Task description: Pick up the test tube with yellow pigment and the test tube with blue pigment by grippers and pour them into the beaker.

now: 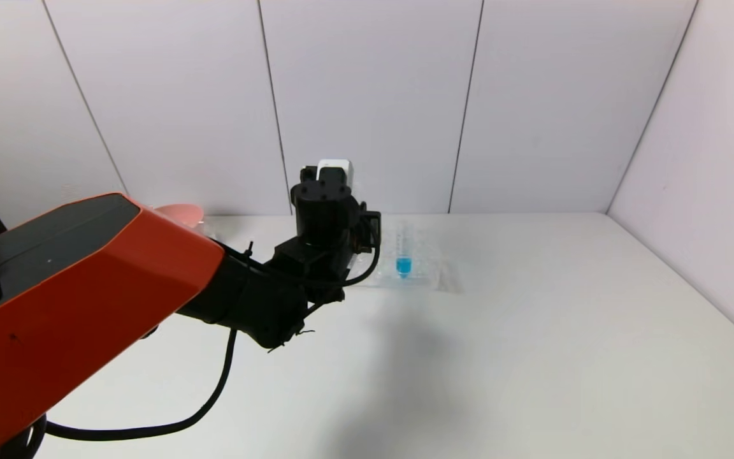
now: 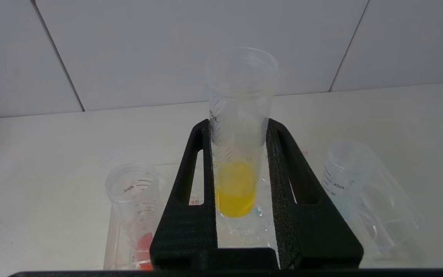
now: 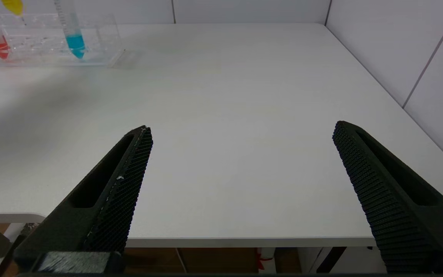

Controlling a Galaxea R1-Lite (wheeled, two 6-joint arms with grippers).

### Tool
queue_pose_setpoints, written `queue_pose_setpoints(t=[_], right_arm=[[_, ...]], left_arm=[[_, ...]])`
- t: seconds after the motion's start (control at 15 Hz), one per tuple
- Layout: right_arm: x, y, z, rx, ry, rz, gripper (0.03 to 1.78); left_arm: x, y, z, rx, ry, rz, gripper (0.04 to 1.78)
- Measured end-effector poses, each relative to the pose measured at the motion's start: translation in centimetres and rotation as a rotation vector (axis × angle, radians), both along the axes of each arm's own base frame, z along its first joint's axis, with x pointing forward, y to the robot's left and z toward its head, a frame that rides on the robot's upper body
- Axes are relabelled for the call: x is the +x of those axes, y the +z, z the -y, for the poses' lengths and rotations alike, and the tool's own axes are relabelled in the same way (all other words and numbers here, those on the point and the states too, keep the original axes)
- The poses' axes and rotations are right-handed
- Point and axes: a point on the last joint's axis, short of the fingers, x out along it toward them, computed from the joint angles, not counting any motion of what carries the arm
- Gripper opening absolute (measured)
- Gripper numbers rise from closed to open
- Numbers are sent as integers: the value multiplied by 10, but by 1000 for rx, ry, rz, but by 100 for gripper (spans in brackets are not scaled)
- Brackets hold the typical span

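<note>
Fingers (image 2: 202,184) of the left gripper (image 2: 240,173) are clamped on the test tube with yellow pigment (image 2: 238,154), one on each side of its lower half, just above and beside the yellow liquid. The tube stands nearly upright between them with its open mouth up, and it seems lifted above the clear rack (image 2: 375,207). I cannot say if its tip is fully free of the rack.

This tube looks light and stiff, of thin clear plastic or glass, so I judge it smooth and a little slippery. A hold on the middle of the body, as now, seems good: firm enough against sliding, not so hard that the wall cracks. With an open mouth, any tilt before the beaker would spill the liquid.

Beside it in the rack stands a like tube with red-orange liquid (image 2: 137,207). On the other side, the test tube with blue pigment (image 1: 403,258) waits upright in the rack. A pink bowl (image 1: 179,213) shows behind the left arm. The beaker I cannot find in any view.

Farther off, the right gripper (image 3: 240,184) hangs low at the near edge with its fingers wide apart, holding nothing.

Underneath is a plain white worktop (image 1: 532,331), smooth and matte, closed in by pale panel walls (image 1: 373,95) behind and at the right.
</note>
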Motion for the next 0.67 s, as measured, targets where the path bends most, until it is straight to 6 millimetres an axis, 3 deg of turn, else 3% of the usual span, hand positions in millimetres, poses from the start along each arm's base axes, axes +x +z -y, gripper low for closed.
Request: queue_pose_setpoints(t=[0.4,0.67], right_arm=[[0,0,0,0,0,0,171],[0,0,0,0,0,0,171]], left_arm=[[-12,25,-6,-1,-9,-1,42],[-25,60,-20,-1,-6,-5,42]])
